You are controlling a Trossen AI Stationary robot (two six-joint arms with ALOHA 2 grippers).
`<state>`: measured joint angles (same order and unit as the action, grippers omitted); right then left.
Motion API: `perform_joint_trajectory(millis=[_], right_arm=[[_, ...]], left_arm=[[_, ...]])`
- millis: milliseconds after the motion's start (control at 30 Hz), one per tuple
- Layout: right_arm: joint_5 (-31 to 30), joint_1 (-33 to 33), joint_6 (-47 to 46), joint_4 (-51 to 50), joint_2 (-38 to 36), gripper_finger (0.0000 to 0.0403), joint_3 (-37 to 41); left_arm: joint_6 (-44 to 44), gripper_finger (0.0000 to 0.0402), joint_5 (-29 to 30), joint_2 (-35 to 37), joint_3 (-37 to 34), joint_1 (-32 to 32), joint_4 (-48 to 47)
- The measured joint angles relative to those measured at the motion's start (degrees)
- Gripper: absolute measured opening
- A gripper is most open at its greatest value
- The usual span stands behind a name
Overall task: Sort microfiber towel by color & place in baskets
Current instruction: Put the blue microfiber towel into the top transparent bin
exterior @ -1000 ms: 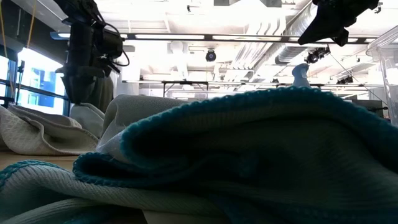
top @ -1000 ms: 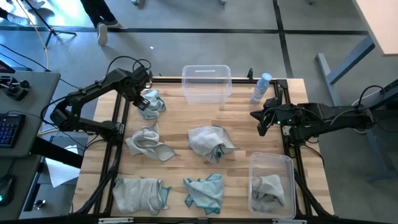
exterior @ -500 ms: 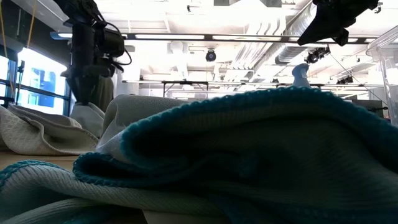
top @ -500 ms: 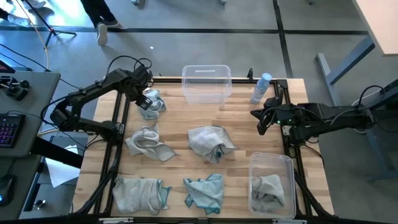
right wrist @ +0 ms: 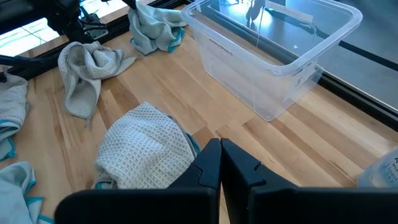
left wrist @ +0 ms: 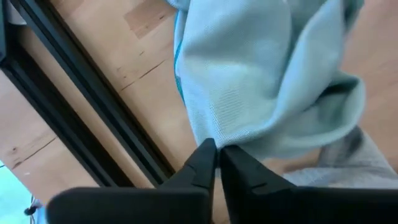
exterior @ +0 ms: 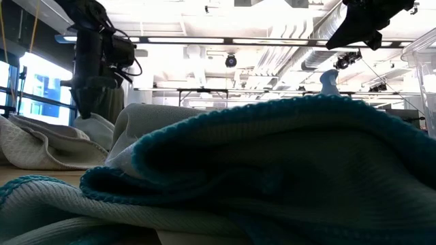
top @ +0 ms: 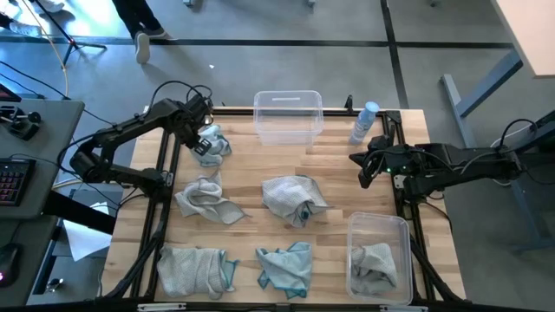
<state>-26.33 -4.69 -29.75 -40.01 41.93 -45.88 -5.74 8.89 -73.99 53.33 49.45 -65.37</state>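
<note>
Towel (left wrist: 261, 74), pale teal with darker edging, crumpled at the table's (top: 334, 169) far left corner; left gripper (left wrist: 216, 155) pinches its fold, seen closest from the left wrist. High view adds grey towels and both baskets (top: 288, 115). Right gripper (right wrist: 220, 163) closed, empty, at the right edge.

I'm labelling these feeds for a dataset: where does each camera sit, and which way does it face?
High: overhead, straight down on the wooden table; both arms show.
Low: tabletop height, level across a teal-edged cloth; arms hang above.
Left wrist: behind the left claw, shut on a pale teal towel.
Right wrist: behind the shut right claw, facing the empty clear plastic tub.
High and right wrist share that tub.
</note>
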Motion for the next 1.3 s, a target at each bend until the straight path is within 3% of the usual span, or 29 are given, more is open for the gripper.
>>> perform_joint_trajectory(millis=[300, 633, 767, 967, 1167, 1300], right_arm=[[0.06, 0.0, 0.08, 0.0, 0.0, 0.0, 0.0], [0.2, 0.0, 0.17, -0.02, 0.0, 0.0, 0.01], [0.2, 0.0, 0.17, -0.02, 0.0, 0.0, 0.0], [0.17, 0.0, 0.14, 0.03, 0.0, 0.0, 0.0], [0.15, 0.0, 0.14, 0.87, -0.02, 0.0, 0.0], [0.15, 0.0, 0.01, 0.86, 0.0, 0.0, 0.0]], left_arm=[[-0.02, 0.0001, -0.84, 0.93, 14.46, -2.47, -13.78], [-1.72, 0.0, -0.82, 6.71, 36.26, -5.67, -14.99], [-1.76, 0.0, -0.82, 9.11, 40.9, -6.85, -10.56], [-4.56, 0.0, -2.16, 9.62, 42.41, -9.08, 0.88], [-1.45, 0.0, -9.33, 3.62, 42.39, -10.53, 15.26], [0.11, 0.0, -10.51, -2.48, 44.68, -11.71, 23.5]])
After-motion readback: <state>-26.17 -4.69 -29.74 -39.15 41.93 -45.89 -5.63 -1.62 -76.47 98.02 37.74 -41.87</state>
